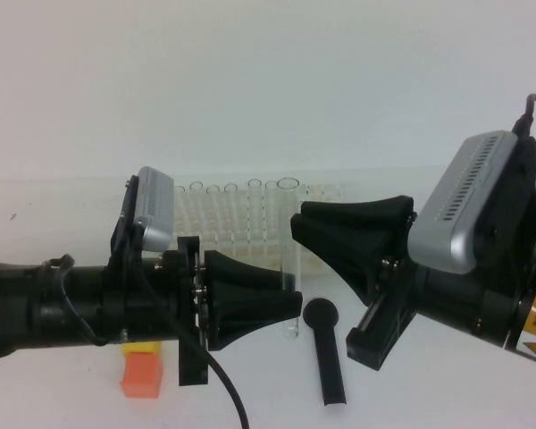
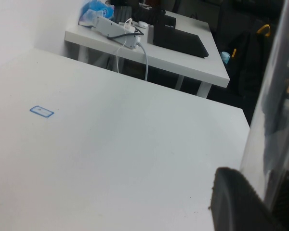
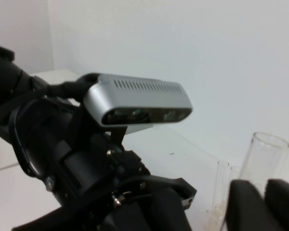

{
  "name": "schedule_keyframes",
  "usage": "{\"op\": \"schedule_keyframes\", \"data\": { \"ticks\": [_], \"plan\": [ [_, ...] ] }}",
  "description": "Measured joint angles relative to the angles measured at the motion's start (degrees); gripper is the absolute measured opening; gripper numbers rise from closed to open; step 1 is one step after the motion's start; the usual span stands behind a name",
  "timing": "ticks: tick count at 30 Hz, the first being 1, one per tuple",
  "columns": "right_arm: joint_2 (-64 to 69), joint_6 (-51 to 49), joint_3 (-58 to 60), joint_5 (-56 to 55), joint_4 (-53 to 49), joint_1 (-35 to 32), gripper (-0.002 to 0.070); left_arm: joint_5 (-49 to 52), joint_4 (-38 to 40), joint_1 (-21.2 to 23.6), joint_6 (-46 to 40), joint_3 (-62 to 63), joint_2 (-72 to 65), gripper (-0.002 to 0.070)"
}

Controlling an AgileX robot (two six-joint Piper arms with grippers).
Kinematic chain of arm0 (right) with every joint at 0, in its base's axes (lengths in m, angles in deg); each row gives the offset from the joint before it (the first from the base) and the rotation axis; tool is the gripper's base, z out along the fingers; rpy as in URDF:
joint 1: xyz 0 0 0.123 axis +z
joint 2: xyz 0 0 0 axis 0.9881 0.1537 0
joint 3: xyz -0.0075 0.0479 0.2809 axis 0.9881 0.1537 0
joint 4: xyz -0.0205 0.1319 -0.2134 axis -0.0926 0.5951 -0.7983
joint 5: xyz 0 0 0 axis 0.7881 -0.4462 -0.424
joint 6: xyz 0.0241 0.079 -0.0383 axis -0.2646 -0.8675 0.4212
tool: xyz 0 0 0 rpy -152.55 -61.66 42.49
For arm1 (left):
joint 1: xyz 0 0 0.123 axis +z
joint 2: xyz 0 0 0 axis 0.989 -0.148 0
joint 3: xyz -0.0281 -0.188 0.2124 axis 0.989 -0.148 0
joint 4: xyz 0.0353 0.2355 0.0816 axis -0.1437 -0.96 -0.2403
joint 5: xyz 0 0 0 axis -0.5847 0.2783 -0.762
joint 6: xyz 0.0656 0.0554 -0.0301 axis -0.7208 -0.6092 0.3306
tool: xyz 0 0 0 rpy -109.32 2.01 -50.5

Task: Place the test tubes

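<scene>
Though near right gripper (image 1: 297, 223), tube (image 1: 290, 198) in left gripper (image 1: 293, 302).

Left arm level, left claw (image 1: 296, 301) gripping a test tube (image 1: 289, 257), right claw (image 1: 297, 222) tilted close above it

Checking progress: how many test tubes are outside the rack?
1: test tube upright in the left pincer, before the rack; right pincer hovers beside its top. Others may be hidden.

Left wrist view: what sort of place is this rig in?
Probably a lab or office workroom: white table, a second desk with a power strip, a test tube up close. Left gripper holds a test tube mid-table; right gripper hangs beside its top.
</scene>
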Motion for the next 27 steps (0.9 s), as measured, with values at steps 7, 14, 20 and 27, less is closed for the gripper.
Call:
{"op": "schedule_keyframes", "data": {
  "ticks": [7, 14, 20, 27],
  "plan": [
    [0.0, -1.42, -0.26, 0.0, 0.0, 0.0, 0.037, 0.0, 0.03, 0.0, 0.12, 0.0, 0.0, 0.0111],
    [0.27, -1.11, -0.7, 0.11, 0.0, 0.0, 0.0466, 0.07, 1.43, 0.0, 0.16, 0.0, 0.09, 0.0111],
    [3.24, -0.59, -4.45, 0.19, 0.0, 0.0, 0.047, 0.07, 1.93, 0.0, 0.16, 0.0, 0.09, 0.0111],
    [7.36, -1.42, -6.94, 0.47, 0.0, 0.0, 0.0463, 0.07, 2.17, 0.0, 0.03, 0.0, 0.09, 0.0111]
  ]
}}
